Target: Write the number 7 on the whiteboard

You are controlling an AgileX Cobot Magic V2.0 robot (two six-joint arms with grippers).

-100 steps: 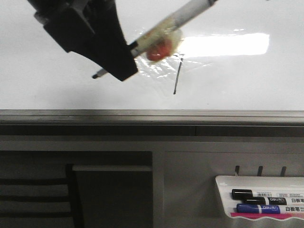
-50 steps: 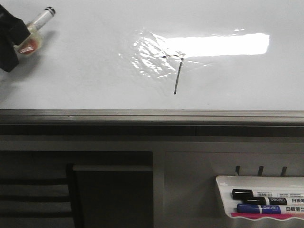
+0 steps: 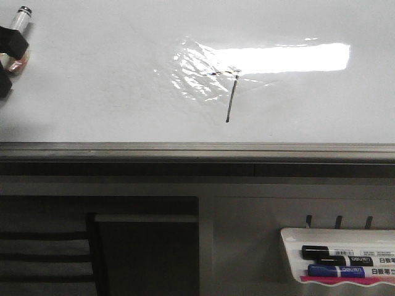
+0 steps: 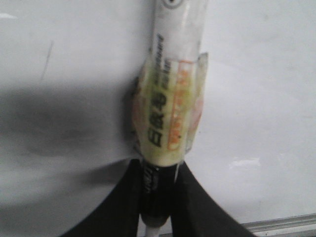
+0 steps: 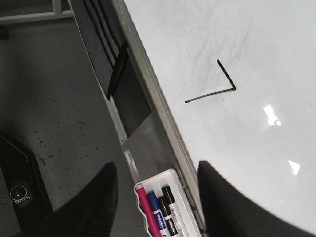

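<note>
**A finished 7 on the board, marker held at the far edge**

We take the number 7 (image 3: 231, 92) as our landmark. It stands drawn on the whiteboard (image 3: 111, 80): a faint short top stroke joined to a darker slanting downstroke, its top lying in the lower left corner of the bright rectangular light reflection (image 3: 278, 57). In the right wrist view we see the same mark (image 5: 217, 86) as two thin black strokes meeting at a corner, with faint smudges on the board just beside it.

Well to the left of the 7, at the very edge of the front view, our left gripper (image 3: 6, 58) clamps a marker (image 3: 18, 28); only a black corner of the gripper shows there. The left wrist view confirms the grasp: both dark fingers (image 4: 118, 207) press against the marker (image 4: 170, 98), whose barrel is wrapped in yellowish tape with orange print.

Below the 7 runs the grey bottom rail (image 3: 197, 150). Further down and to the right of the 7 hangs a white marker tray (image 3: 290, 237) holding black, blue and pink markers.

Our right gripper (image 5: 155, 197) shows two dark fingers spread apart, gripping nothing.
</note>
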